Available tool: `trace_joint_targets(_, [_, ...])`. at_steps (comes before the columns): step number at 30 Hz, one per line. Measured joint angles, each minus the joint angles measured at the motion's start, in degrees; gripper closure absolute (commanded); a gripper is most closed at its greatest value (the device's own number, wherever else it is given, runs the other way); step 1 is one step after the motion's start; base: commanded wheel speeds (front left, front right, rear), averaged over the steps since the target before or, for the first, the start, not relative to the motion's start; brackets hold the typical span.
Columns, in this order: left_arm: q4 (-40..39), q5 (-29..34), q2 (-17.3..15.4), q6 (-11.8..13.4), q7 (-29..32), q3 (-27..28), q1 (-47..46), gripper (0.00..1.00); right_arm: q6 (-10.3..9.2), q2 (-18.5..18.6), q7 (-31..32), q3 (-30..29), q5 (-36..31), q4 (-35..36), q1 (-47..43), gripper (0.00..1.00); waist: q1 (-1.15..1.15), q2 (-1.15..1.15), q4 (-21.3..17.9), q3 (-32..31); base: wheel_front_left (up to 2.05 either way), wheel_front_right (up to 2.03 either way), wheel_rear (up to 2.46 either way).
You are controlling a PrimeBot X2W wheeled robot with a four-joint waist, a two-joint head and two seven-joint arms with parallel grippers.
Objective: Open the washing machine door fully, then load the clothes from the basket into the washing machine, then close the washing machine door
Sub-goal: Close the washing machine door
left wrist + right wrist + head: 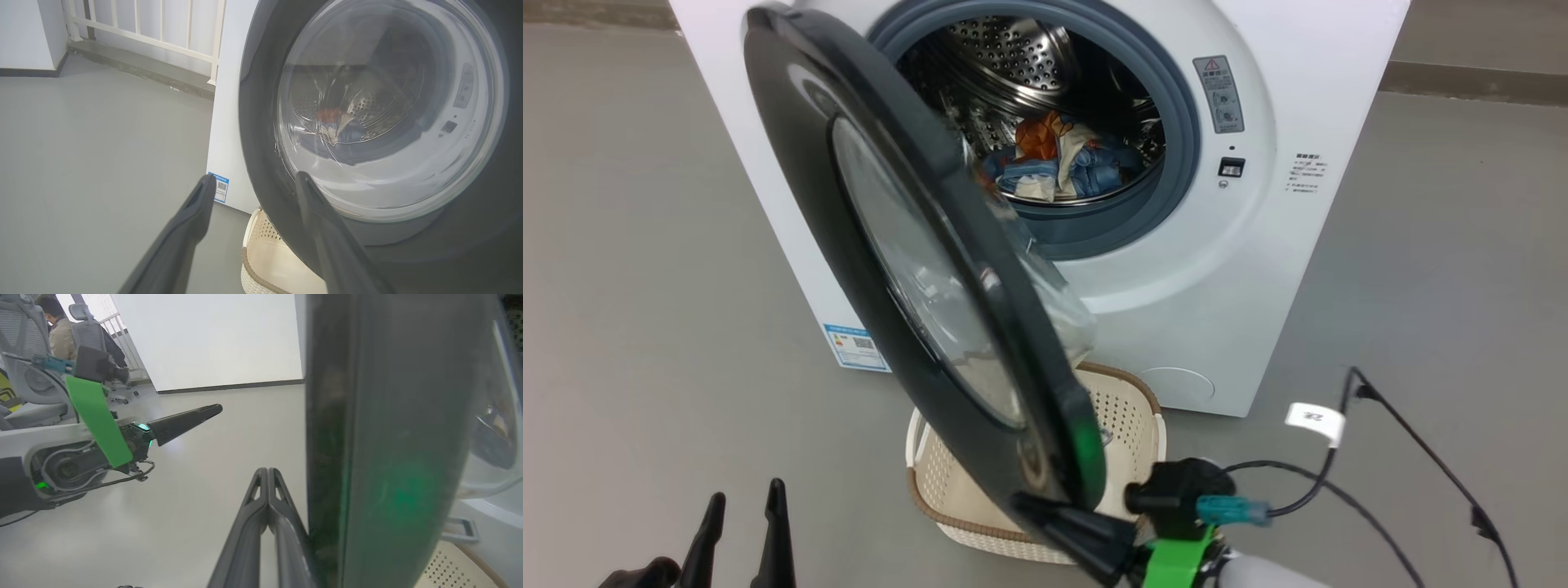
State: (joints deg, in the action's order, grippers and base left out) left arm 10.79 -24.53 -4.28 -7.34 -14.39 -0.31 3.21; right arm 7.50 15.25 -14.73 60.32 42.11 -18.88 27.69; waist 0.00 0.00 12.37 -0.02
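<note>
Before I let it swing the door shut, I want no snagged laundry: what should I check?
1. Clothes inside drum: ok.
2. Basket empty: cannot tell, door hides part.
3. Gasket free of cloth: ok on the visible arc.
4. Right gripper shut, at door edge: ok.
5. Left gripper open, apart from door: ok.

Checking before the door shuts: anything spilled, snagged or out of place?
Nothing stands out. The clothes lie inside the drum, none on the floor; the basket stands upright under the half-open washing machine door.
</note>
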Motion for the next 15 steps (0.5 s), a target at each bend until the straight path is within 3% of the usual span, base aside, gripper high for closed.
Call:
trace_joint_targets(9, [0.0,0.0,-0.2,0.0,0.0,-0.3,-0.1,0.00,-0.01,1.9,0.0,-11.1,-1.5,-2.7,-1.8,1.00,0.00,0.00,-1.7,1.2,0.00,0.00,0.00])
trace_joint_targets(15, [-0.2,0.0,-0.6,0.0,0.0,-0.9,-1.8,0.00,-0.01,2.1,0.0,-15.2,-2.8,-3.7,-1.0,1.00,0.00,0.00,-2.5,3.0,0.00,0.00,0.00])
